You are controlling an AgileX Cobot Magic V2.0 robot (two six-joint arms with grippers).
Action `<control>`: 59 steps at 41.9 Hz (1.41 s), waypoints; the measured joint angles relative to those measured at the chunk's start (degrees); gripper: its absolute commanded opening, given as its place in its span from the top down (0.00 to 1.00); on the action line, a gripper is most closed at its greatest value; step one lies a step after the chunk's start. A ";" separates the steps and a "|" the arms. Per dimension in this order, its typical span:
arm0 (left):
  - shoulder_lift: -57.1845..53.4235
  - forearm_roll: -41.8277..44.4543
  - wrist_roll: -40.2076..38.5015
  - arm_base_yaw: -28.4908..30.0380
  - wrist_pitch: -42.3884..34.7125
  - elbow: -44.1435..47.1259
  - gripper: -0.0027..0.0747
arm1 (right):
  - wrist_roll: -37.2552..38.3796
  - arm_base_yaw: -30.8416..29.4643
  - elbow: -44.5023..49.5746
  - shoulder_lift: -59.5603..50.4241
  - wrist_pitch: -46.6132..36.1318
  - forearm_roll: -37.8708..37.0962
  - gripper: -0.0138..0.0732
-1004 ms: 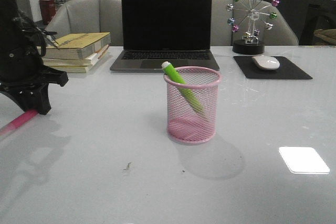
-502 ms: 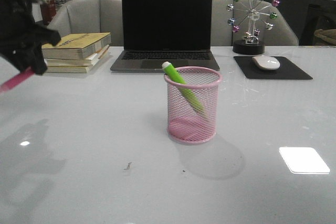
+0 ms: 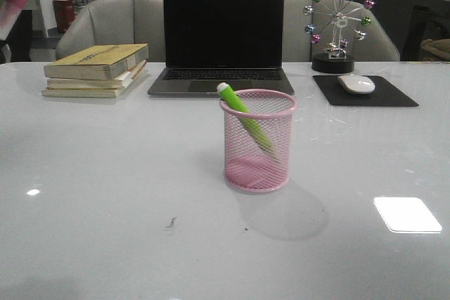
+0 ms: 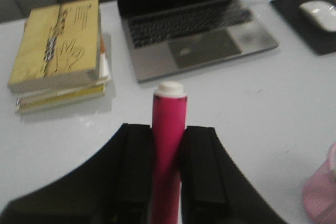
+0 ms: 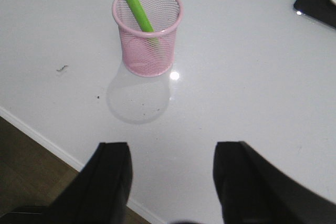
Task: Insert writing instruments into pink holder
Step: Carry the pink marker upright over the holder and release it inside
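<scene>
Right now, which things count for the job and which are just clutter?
Job: pink marker in the left gripper; green marker leaning in the cup.
Clutter: books, laptop, mouse on its pad, wheel ornament.

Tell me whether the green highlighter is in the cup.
In. The green highlighter leans inside the pink holder, its cap poking above the rim.
</scene>
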 measured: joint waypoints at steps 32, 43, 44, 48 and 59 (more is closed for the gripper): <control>21.67 -0.43 -0.62 -27.68 -67.74 9.62 0.85 | 0.00 0.00 0.00 0.00 0.22 0.00 0.30; 34.40 -0.43 -0.62 -28.07 -68.36 2.83 0.85 | 0.00 0.00 0.00 0.00 0.22 0.00 0.30; 35.18 -0.43 -0.62 -28.07 -68.36 2.50 0.85 | 0.00 0.00 0.00 0.00 0.22 0.00 0.30; 37.96 -0.43 -0.62 -28.07 -68.21 1.93 0.85 | 0.00 0.00 0.00 0.00 0.22 0.00 0.30; 40.31 -0.43 -0.62 -28.07 -67.21 1.60 0.65 | 0.00 0.00 0.00 0.00 0.22 0.00 0.30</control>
